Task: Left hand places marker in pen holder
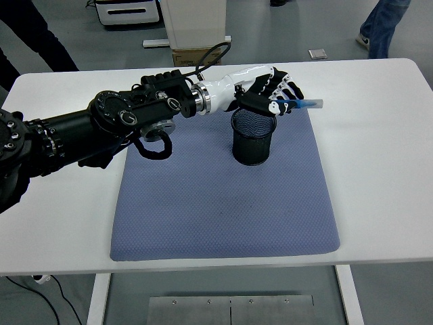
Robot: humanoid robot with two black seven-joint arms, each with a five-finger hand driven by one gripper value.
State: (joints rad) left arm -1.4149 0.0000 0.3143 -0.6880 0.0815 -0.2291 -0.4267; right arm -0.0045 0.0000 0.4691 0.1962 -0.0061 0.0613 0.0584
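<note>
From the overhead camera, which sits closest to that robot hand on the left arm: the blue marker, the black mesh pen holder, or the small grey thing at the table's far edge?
1. Blue marker: held in the left robot hand, sticking out to the right.
2. Black mesh pen holder: just below the hand, on the blue mat.
3. Small grey thing: farthest, at the table's far edge.

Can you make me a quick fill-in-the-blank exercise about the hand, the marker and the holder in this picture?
1. The left hand grips a ____ marker.
2. The marker lies roughly ____, not upright, above the holder's far rim.
3. The black mesh holder stands on a blue-grey ____.
4. The marker is not yet ____ the holder.

Missing words: blue; level; mat; inside
</note>
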